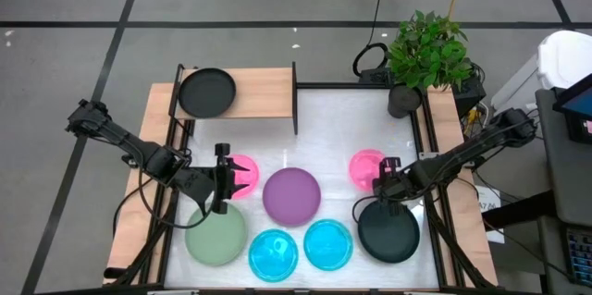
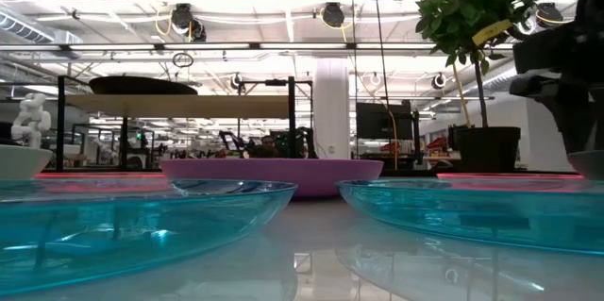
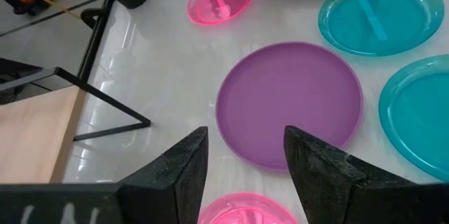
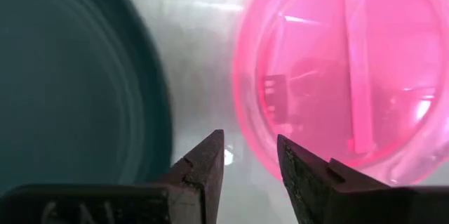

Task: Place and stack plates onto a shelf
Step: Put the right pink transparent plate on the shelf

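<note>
Plates lie around the purple plate (image 1: 292, 194) on the white surface (image 1: 333, 124); one black plate (image 1: 206, 92) sits on the shelf (image 1: 259, 92). Left gripper (image 1: 225, 178), jaws released, hovers over the nearer pink plate (image 1: 244, 176). Right gripper (image 1: 388, 182), jaws released, hovers between the farther pink plate (image 1: 365, 165) and the other black plate (image 1: 388, 231).

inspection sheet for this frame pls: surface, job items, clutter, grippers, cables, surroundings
Surface: glossy white tabletop, no spills seen.
Job's things: one round black plate on the light-wood shelf; purple plate, sage-green plate, second black plate, two cyan plates and two pink plates on the table.
Clutter: potted plant at the far right corner.
Grippers: left gripper open over a pink plate; right gripper open between pink and black plates.
Cables: black loop beside the plant.
Surroundings: grey floor tiles.
</note>
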Action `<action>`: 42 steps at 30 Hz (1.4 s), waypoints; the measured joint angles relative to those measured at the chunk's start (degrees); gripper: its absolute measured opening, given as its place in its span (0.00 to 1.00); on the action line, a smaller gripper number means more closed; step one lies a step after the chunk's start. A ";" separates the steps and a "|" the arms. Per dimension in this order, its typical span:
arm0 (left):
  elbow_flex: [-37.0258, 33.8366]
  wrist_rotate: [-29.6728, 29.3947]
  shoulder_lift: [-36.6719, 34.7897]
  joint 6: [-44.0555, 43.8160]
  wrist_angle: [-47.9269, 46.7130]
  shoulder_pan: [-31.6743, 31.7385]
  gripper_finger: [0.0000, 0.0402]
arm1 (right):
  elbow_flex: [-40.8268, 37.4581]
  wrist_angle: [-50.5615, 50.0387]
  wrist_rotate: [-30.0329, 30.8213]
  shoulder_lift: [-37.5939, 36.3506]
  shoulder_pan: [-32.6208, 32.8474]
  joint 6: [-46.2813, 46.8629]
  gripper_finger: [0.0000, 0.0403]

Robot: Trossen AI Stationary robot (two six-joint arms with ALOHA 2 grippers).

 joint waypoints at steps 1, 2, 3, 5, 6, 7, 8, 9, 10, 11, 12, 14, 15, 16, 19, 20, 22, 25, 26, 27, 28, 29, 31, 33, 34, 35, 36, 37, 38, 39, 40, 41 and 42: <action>0.00 -0.01 0.00 0.01 0.00 0.00 0.48 | 0.00 -0.08 0.05 0.38 -0.02 -0.30 0.28; 0.00 -0.01 0.00 0.02 0.00 0.00 0.48 | 0.00 -0.11 0.10 0.81 -0.02 -0.54 0.27; 0.00 -0.01 0.00 0.02 0.00 0.00 0.48 | 0.00 -0.03 0.12 1.26 -0.02 -0.77 0.26; 0.00 -0.03 -0.02 0.00 0.00 0.00 0.48 | 0.00 0.12 0.09 2.61 -0.02 -1.11 0.24; 0.00 -0.03 -0.02 0.02 0.00 0.00 0.48 | 0.00 0.09 0.08 3.43 -0.02 -1.30 0.23; 0.00 -0.03 -0.02 0.02 0.00 0.00 0.48 | 0.00 0.12 0.09 4.21 -0.02 -1.47 0.22; 0.00 -0.03 -0.02 0.02 0.01 0.00 0.48 | 0.00 0.23 0.12 4.91 -0.02 -1.48 0.21; 0.00 -0.03 -0.02 0.02 0.02 0.00 0.48 | 0.00 0.35 0.20 5.52 -0.02 -1.48 0.20; 0.00 -0.03 -0.02 0.02 0.00 0.00 0.48 | 0.00 0.40 0.25 6.07 -0.02 -1.48 0.20; 0.00 -0.04 -0.02 0.02 0.00 0.00 0.48 | 0.00 0.39 0.27 6.51 -0.02 -1.49 0.19; 0.00 -0.06 -0.02 0.03 0.00 0.00 0.48 | 0.00 0.38 0.43 6.90 -0.02 -1.49 0.18; 0.00 -0.08 -0.02 0.04 0.01 0.00 0.48 | 0.00 0.39 1.54 7.27 -0.02 -1.41 0.16; 0.00 -0.08 -0.02 0.04 0.02 0.00 0.48 | 0.00 0.39 1.54 7.43 -0.02 -1.36 0.14; 0.00 -0.09 -0.02 0.04 0.02 0.00 0.48 | 0.00 0.42 1.57 7.59 -0.02 -1.34 0.13; 0.00 -0.38 -0.02 0.41 0.02 0.00 0.48 | 0.00 0.45 1.73 8.19 -0.02 -1.32 0.06; 0.00 -0.41 -0.02 0.39 0.02 0.00 0.48 | 0.00 0.53 1.77 8.48 -0.02 -1.32 0.04; 0.00 -0.41 -0.02 0.39 0.02 0.00 0.48 | 0.00 0.50 1.84 8.98 -0.02 -1.32 0.01; 0.00 -0.41 -0.02 0.38 0.04 0.00 0.48 | 0.00 0.63 2.80 9.56 -0.02 -1.24 0.01; 0.00 -0.41 -0.02 0.37 0.03 0.00 0.48 | 0.00 0.69 3.06 9.58 -0.02 -1.07 0.01; 0.00 -0.41 -0.02 0.37 0.04 0.00 0.48 | 0.00 0.78 3.08 9.54 -0.02 -0.98 0.00; 0.00 -0.41 -0.02 0.37 0.04 0.00 0.48 | 0.00 0.78 3.13 9.32 -0.03 -0.91 0.00; 0.00 -0.41 -0.02 0.35 0.04 0.00 0.48 | 0.00 0.79 3.23 9.07 -0.02 -0.85 0.00; 0.00 -0.41 -0.02 0.35 0.03 0.00 0.48 | 0.30 0.76 3.26 8.70 -0.04 -0.84 0.00; 0.00 -0.39 -0.02 0.33 0.02 0.00 0.48 | 1.18 0.84 3.25 8.39 -0.04 -0.89 0.00; 0.00 -0.41 -0.02 0.31 0.02 0.00 0.48 | 1.89 0.87 3.28 8.34 -0.04 -1.07 0.00; 0.00 -0.41 -0.02 0.30 0.02 0.00 0.48 | 2.64 0.83 3.74 8.34 -0.02 -1.42 0.00; 0.00 -0.38 -0.02 0.26 0.02 0.00 0.48 | 3.51 0.69 4.46 8.34 -0.02 -1.64 0.00; 0.00 -0.39 -0.02 0.24 0.02 0.00 0.48 | 4.40 0.58 4.76 8.34 -0.03 -2.07 0.00; 0.00 -0.41 -0.02 0.24 0.02 0.00 0.48 | 5.30 0.56 4.89 8.34 -0.04 -2.37 0.00; 0.00 -0.39 -0.02 0.20 0.02 0.00 0.48 | 6.26 0.34 5.13 8.34 -0.09 -2.47 0.00; 0.00 -0.38 -0.02 0.08 0.02 0.00 0.48 | 7.21 -0.26 6.09 8.34 -0.13 -2.60 0.00; 0.00 -0.39 -0.02 0.00 0.02 0.00 0.48 | 8.12 -0.92 6.95 8.34 -0.11 -2.77 0.00; 0.00 -0.38 -0.02 -0.02 0.02 0.00 0.48 | 9.05 -1.52 7.60 8.34 -0.11 -2.78 0.00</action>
